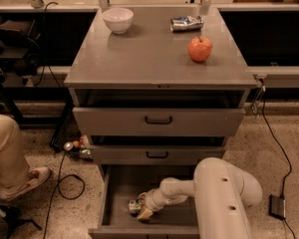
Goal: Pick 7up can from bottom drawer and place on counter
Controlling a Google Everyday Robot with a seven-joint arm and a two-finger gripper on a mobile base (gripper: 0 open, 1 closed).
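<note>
7up can (134, 206) sits partly hidden beside end effector (143, 211) in bottom drawer (123, 185).

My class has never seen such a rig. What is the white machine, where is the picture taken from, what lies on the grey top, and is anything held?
The white shape is a robot arm. Its gripper is down in the open bottom drawer, at the 7up can; whether it holds the can cannot be seen. The one picture looks down at the cabinet's front from above. On the counter lie a white bowl, a dented can and an apple. A person's leg shows at left.
</note>
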